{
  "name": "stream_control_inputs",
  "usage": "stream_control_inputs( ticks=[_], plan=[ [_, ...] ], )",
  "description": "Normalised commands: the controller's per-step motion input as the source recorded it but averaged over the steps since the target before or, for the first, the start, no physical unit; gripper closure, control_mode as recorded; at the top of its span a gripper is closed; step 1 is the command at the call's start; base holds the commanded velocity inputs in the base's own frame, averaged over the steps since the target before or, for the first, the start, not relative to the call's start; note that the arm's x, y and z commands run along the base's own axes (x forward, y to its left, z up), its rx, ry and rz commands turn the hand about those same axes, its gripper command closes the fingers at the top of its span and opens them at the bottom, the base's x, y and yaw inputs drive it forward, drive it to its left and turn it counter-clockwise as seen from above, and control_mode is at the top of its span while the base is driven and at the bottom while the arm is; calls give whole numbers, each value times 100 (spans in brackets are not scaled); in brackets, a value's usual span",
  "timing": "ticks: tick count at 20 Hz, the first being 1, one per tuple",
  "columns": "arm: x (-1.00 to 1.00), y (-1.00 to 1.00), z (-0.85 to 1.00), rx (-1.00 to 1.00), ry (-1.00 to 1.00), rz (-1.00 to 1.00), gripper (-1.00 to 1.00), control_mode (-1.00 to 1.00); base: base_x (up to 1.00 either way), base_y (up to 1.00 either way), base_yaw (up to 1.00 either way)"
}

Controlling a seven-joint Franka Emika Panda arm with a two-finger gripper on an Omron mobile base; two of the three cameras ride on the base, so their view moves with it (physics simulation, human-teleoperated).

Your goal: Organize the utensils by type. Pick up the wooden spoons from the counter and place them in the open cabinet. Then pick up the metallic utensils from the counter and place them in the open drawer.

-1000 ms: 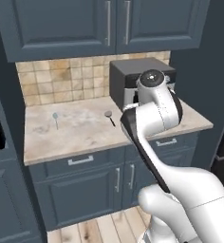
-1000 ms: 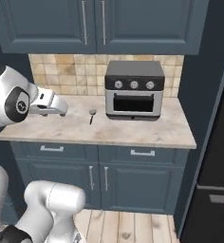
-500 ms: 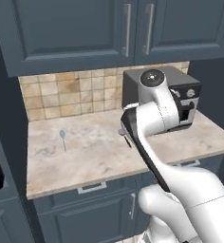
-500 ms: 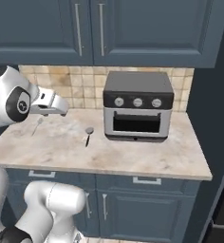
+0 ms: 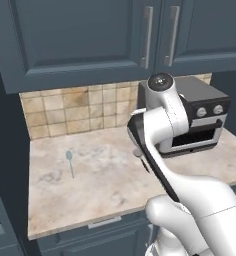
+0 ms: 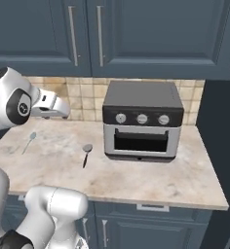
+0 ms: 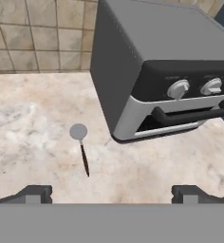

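On the beige counter (image 6: 151,176) lie two metallic utensils. A pale silver-blue spoon (image 6: 30,140) (image 5: 69,161) rests at the left. A round silver-headed utensil with a black handle (image 6: 86,152) (image 7: 81,151) lies just left of the toaster oven. My gripper (image 7: 111,193) is open and holds nothing. It hangs above the counter and looks down on the black-handled utensil, well clear of it. The wooden spoons, the open cabinet and the open drawer are out of view.
A grey toaster oven (image 6: 141,121) (image 7: 161,71) stands on the right part of the counter against the tan tile backsplash (image 5: 75,112). Closed slate-blue upper cabinets (image 6: 112,34) hang above. My arm (image 5: 160,130) hides the counter's middle in the left base view.
The whole picture has shifted and grown as the base drove closer, so the counter and toaster oven look nearer. The utensils lie as before and the gripper stays open.
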Motion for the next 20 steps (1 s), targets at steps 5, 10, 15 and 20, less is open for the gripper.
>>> stream_control_inputs(
  ticks=[5,10,15,20],
  plan=[
    [0,0,0,0,0,0,-100,100,39,15,0],
    [0,0,0,0,0,0,-100,100,15,5,8],
    [0,0,-6,0,4,0,-100,-100,0,0,0],
    [0,0,-28,0,7,0,-100,-100,0,0,0]
  ],
)
